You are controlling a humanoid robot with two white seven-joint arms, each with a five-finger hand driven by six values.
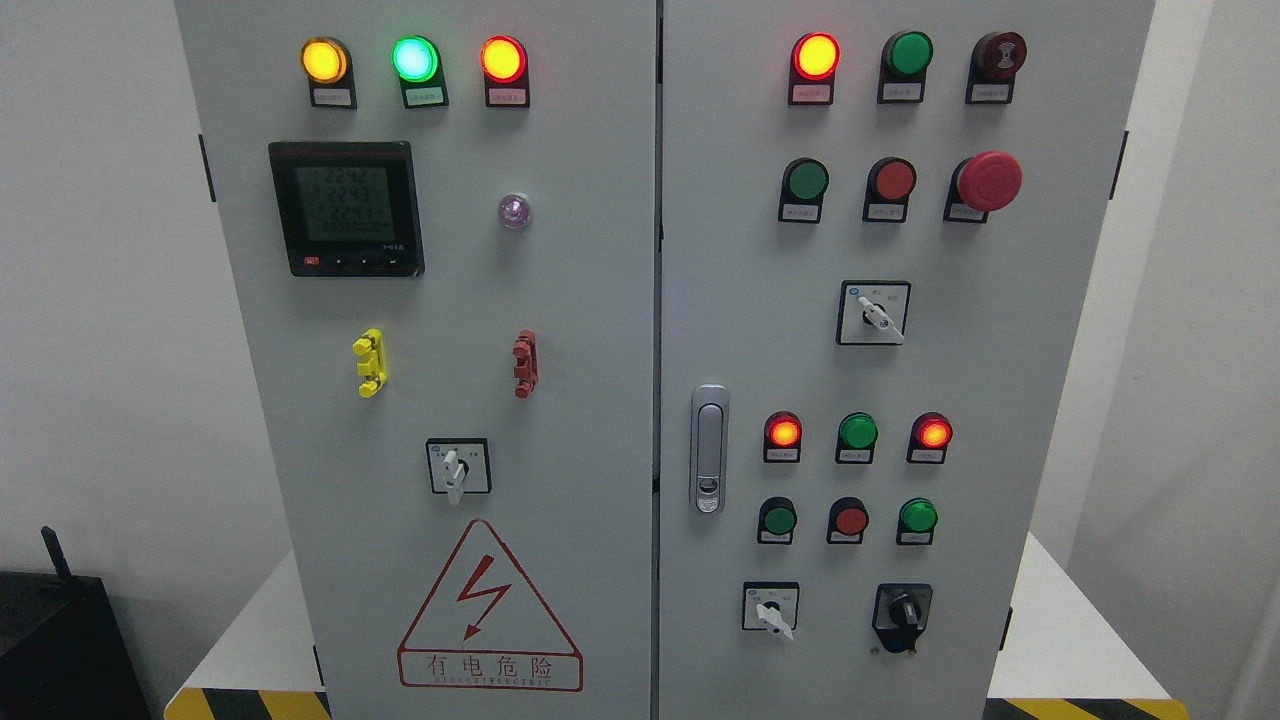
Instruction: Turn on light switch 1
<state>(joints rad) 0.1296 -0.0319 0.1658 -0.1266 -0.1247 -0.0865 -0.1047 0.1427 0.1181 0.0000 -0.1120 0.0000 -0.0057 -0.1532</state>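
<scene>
A grey electrical cabinet with two doors fills the head view. The left door [420, 400] carries lit yellow [324, 60], green [415, 58] and red [503, 58] lamps, a digital meter [346, 208] and a rotary switch [458, 467]. The right door [980, 400] carries a lit red lamp [816, 56], green [806, 181] and red [893, 181] push buttons, a red mushroom stop button [988, 181], a rotary switch [873, 313], more lamps and buttons below, and two lower rotary switches [771, 607] [902, 612]. No label shows which is switch 1. Neither hand is in view.
A metal door latch [709, 448] sits at the right door's left edge. Yellow [370, 362] and red [525, 363] clips hang on the left door. A high-voltage warning triangle [488, 608] is below. The cabinet stands on a white base with hazard stripes [250, 703]. A black box [60, 640] is at lower left.
</scene>
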